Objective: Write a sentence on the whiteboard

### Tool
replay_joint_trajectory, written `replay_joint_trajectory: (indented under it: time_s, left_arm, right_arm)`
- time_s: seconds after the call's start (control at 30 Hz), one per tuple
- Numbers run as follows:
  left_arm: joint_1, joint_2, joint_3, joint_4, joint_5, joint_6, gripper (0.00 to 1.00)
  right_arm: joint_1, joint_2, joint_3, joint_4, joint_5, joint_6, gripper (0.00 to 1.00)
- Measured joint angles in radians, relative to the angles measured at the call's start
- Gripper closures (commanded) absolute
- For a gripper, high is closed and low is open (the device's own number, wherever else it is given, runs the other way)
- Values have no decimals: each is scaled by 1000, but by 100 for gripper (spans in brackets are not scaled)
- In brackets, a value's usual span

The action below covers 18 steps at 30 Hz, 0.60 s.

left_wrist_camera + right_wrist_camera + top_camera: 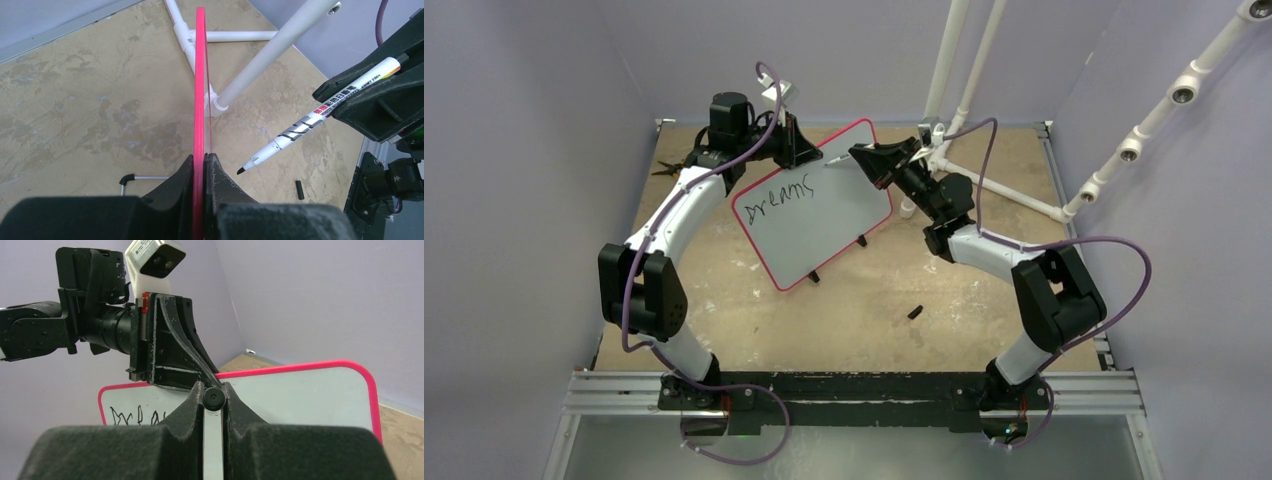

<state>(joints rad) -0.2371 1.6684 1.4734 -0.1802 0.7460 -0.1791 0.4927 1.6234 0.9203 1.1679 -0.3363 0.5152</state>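
Note:
The whiteboard (824, 215), white with a red-pink rim, is held tilted above the table. My left gripper (796, 145) is shut on its far top edge. In the left wrist view the board shows edge-on (200, 75) between the jaws of that gripper (204, 161). The sentence (776, 196) reads only "Dreams", at the board's upper left. My right gripper (879, 160) is shut on a white marker (320, 112). Its uncapped tip is close to the board's face, right of the word. In the right wrist view the marker's black end (214, 399) sits between the jaws, facing the camera.
A white pipe frame (984, 185) stands at the back right, close behind my right gripper, and also shows in the left wrist view (260, 65). A small black cap (915, 312) lies on the table at front right. Purple walls enclose the table.

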Motion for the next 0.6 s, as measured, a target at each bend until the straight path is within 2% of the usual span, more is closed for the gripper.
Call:
replay_joint_trajectory:
  time_s: [0.6]
  left_arm:
    - [0, 0, -1, 1, 5, 6, 100]
  right_arm:
    - [0, 52, 48, -39, -6, -1, 100]
